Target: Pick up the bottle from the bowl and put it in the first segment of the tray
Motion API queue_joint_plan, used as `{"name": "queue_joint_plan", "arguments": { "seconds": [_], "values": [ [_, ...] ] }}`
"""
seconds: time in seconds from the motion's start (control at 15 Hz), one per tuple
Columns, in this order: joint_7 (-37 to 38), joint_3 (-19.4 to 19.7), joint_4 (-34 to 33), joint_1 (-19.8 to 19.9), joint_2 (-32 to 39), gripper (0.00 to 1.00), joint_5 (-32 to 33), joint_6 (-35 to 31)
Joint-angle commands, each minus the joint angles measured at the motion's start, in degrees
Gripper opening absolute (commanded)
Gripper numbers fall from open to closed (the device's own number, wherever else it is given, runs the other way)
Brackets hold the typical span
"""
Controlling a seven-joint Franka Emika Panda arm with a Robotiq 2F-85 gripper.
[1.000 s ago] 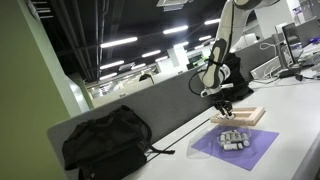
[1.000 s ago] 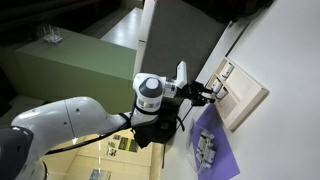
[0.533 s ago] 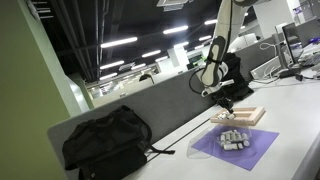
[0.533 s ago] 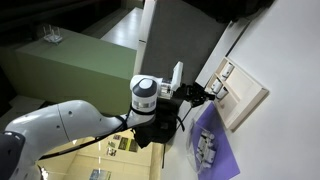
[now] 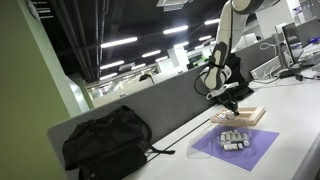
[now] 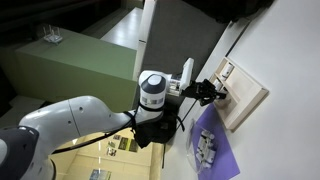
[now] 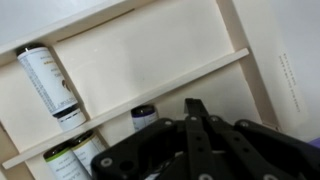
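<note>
**Bench inventory, left to right.**

1. Black bag (image 5: pixel 105 142): slumped at the left end of the bench, against the grey partition along the rear edge. No part in the task.
2. Purple sheet (image 5: pixel 258 150): toward the front edge, right of centre. It carries a pale cluster of small items (image 5: pixel 232 138). A clear bowl holds them.
3. Tray (image 5: pixel 252 116): light wood, just behind the sheet, nearer the rear edge. The wrist view shows slats dividing it into segments.
4. Tray contents, wrist view:
   - white-labelled bottle (image 7: pixel 48 80), lying in one segment
   - pair of bottles (image 7: pixel 75 158) in the next segment
   - dark-capped bottle (image 7: pixel 144 117), just beside the fingers
5. Gripper (image 7: pixel 198 125): hangs low over the tray in both exterior views. The fingers look drawn close, but I cannot tell whether they grip anything.

**Progress (judged):** the carry to the tray appears done. Releasing and retreating appear to remain. Which segment counts as first cannot be settled.
</note>
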State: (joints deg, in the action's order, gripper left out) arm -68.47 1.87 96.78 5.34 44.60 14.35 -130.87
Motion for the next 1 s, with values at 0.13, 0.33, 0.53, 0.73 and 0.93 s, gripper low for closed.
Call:
{"name": "queue_joint_plan", "arguments": {
  "seconds": [0.13, 0.33, 0.53, 0.73, 0.93],
  "values": [
    [0.76, -2.41, -4.37, 2.64, 3.01, 0.03, -3.2, 0.57],
    [1.78, -2.94, -4.93, 3.23, 3.6, 0.03, -4.86, -1.37],
    [3.16, -2.82, -4.85, 3.37, 3.84, 0.03, -5.93, -5.46],
    [4.68, -2.33, -5.46, 3.19, 4.31, 0.03, -5.85, -9.08],
    [6.46, -1.8, -7.13, 2.84, 5.17, 0.03, -5.21, -10.82]
  ]
}}
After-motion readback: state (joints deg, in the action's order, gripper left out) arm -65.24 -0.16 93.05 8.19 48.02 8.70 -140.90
